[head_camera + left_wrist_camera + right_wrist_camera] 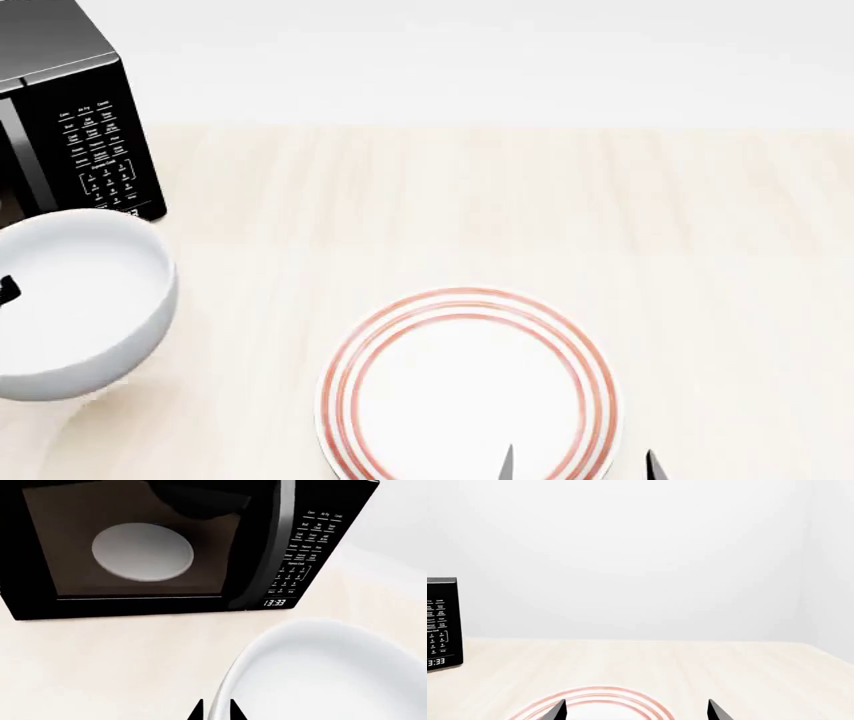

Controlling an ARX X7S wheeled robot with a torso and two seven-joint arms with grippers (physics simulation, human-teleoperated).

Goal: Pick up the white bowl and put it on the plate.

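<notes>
The white bowl (74, 300) is at the left of the head view, in front of the microwave, with a soft shadow under it on the table. My left gripper (217, 711) is shut on the bowl (333, 675), its rim pinched between the two black tips. One fingertip (7, 290) shows inside the bowl. The plate (467, 390), flat and white with red rings, lies on the table to the bowl's right, apart from it. My right gripper (581, 468) stands open over the plate's near right edge, holding nothing. In the right wrist view the plate (597, 696) lies between that gripper's (637, 711) spread tips.
A black microwave (80, 130) stands at the back left with its door shut and the white bowl's reflection in the glass. The light wooden tabletop (601, 220) stretches to the right and back toward a white wall (640, 555).
</notes>
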